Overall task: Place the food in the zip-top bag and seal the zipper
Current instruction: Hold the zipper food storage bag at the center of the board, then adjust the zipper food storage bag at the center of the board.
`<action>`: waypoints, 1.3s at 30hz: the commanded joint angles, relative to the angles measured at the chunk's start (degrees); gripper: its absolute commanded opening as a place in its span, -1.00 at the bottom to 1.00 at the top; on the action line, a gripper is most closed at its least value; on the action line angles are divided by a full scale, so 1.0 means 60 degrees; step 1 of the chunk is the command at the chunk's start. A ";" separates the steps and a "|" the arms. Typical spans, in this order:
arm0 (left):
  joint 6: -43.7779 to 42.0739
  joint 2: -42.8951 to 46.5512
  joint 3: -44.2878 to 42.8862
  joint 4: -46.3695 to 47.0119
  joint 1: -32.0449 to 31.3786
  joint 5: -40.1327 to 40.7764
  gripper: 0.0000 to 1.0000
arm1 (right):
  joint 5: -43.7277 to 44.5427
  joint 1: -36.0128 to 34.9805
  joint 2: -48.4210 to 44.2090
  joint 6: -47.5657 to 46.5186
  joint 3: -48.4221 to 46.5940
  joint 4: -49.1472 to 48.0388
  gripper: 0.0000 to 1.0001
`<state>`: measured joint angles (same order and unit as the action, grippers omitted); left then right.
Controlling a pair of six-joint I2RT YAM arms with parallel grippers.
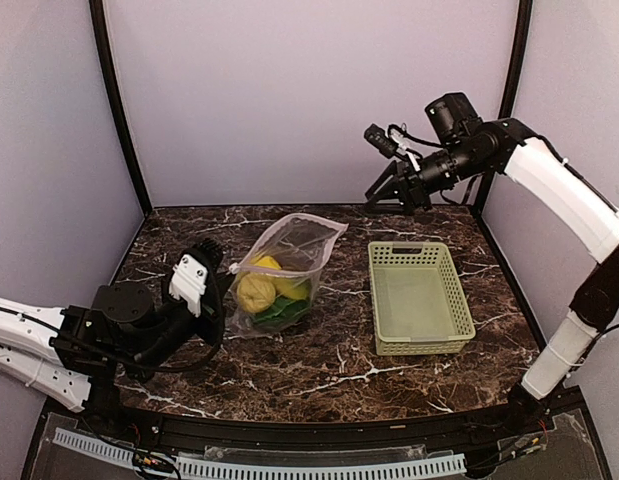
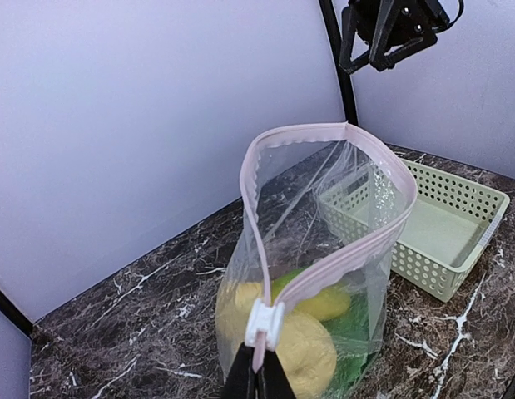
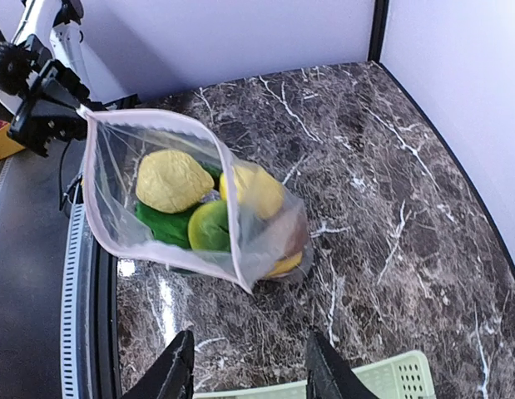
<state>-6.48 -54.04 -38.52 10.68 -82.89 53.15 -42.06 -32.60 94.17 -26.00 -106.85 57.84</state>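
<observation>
Left fingers pinch the zipper end — bag stands on the table, mouth gaping, food inside. Right fingers hang wide, empty. Sealing looks in hand — next, the strip needs gripping at its far end.

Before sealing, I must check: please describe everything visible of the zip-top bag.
The zip-top bag is clear, floppy plastic with a pale pink zipper strip around its mouth and a white slider at one end. It stands upright on the dark marble table, mouth gaping open. Inside lie yellow and green toy foods. The left fingers pinch its edge just below the slider.
</observation>
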 commanded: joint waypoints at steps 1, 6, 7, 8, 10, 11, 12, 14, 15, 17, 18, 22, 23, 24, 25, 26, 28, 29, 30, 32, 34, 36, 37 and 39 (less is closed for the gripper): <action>-0.0361 0.0913 0.0357 0.0584 -0.0028 -0.0070 -0.98 | -0.0833 0.0381 -0.0940 -0.1881 0.2422 -0.2007 -0.16; -0.0077 0.1748 0.0618 0.0429 0.0023 -0.0071 -0.98 | -0.1959 0.0347 -0.0959 -0.2673 0.3248 -0.2583 -0.18; 0.0018 0.1833 0.0685 0.0351 0.0029 -0.0062 -0.98 | -0.2019 0.0335 -0.0814 -0.2541 0.3185 -0.2687 -0.17; 0.0066 0.2002 0.0733 0.0318 0.0030 -0.0038 -0.98 | -0.2131 0.0321 -0.0648 -0.2406 0.3089 -0.2762 -0.17; 0.0151 0.2221 0.0866 0.0294 0.0038 0.0014 -0.98 | -0.2493 0.0275 -0.0274 -0.2251 0.2836 -0.2826 -0.15; 0.0141 0.2281 0.0945 0.0335 0.0033 0.0053 -0.98 | -0.2710 0.0222 -0.0077 -0.2216 0.2694 -0.2827 -0.13; 0.0127 0.2374 0.0980 0.0362 0.0032 0.0134 -0.99 | -0.2909 0.0149 0.0098 -0.2189 0.2590 -0.2807 -0.11; 0.0099 0.2458 0.1011 0.0372 0.0035 0.0188 -0.98 | -0.3115 -0.0090 0.0375 -0.2286 0.2449 -0.2680 -0.09; 0.0113 0.2466 0.1007 0.0329 0.0032 0.0199 -0.98 | -0.3125 -0.0310 0.0479 -0.2394 0.2417 -0.2580 -0.09; 0.0223 0.2436 0.0978 0.0191 0.0042 0.0184 -0.98 | -0.3080 -0.0637 0.0578 -0.2556 0.2457 -0.2455 -0.09; 0.0271 0.2406 0.0974 0.0090 0.0044 0.0168 -0.98 | -0.3025 -0.0760 0.0583 -0.2596 0.2543 -0.2466 -0.09; 0.0490 0.2211 0.0937 -0.0102 0.0053 0.0111 -0.99 | -0.2731 -0.1083 0.0462 -0.2342 0.2953 -0.3016 -0.10; 0.0515 0.2174 0.0922 -0.0106 0.0048 0.0115 -0.99 | -0.2694 -0.1109 0.0437 -0.2282 0.3035 -0.3151 -0.11; 0.0519 0.2109 0.0918 -0.0098 0.0047 0.0111 -0.98 | -0.2629 -0.1130 0.0426 -0.2179 0.3093 -0.3281 -0.12; 0.0526 0.2086 0.0914 -0.0082 0.0046 0.0119 -0.98 | -0.2452 -0.1129 0.0418 -0.2018 0.3157 -0.3470 -0.17; 0.0525 0.2033 0.0913 -0.0051 0.0046 0.0121 -0.98 | -0.2341 -0.1129 0.0416 -0.1928 0.3203 -0.3600 -0.24; 0.0524 0.1963 0.0913 -0.0025 0.0046 0.0122 -0.98 | -0.2104 -0.1129 0.0425 -0.1780 0.3313 -0.3832 -0.43; 0.0523 0.1947 0.0905 -0.0024 0.0053 0.0140 -0.99 | -0.1953 -0.1129 0.0414 -0.1662 0.3411 -0.3974 -0.53; 0.0523 0.1914 0.0909 -0.0015 0.0057 0.0146 -0.99 | -0.1852 -0.1129 0.0416 -0.1609 0.3466 -0.4080 -0.62; 0.0518 0.1922 0.0912 -0.0008 0.0080 0.0176 -0.98 | -0.1721 -0.1129 0.0384 -0.1600 0.3556 -0.4169 -0.76; 0.0561 0.1954 0.0902 -0.0007 0.0129 0.0207 -0.99 | -0.1610 -0.1129 0.0279 -0.1586 0.3589 -0.4204 -0.90; 0.0598 0.1995 0.0812 -0.0036 0.0243 0.0188 -0.99 | -0.1446 -0.1107 0.0082 -0.1682 0.3490 -0.4040 -1.00; 0.0590 0.1984 0.0738 -0.0080 0.0306 0.0080 -0.98 | -0.1321 -0.1079 -0.0058 -0.1786 0.3395 -0.3900 -1.00; 0.0552 0.1885 0.0232 -0.0386 0.0567 -0.0358 -0.99 | -0.1091 -0.0973 -0.0453 -0.2012 0.3084 -0.3525 -1.00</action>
<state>-3.75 -42.57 -33.41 10.07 -81.56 53.21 -51.75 -39.31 97.21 -36.36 -85.91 35.44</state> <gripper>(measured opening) 0.012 0.007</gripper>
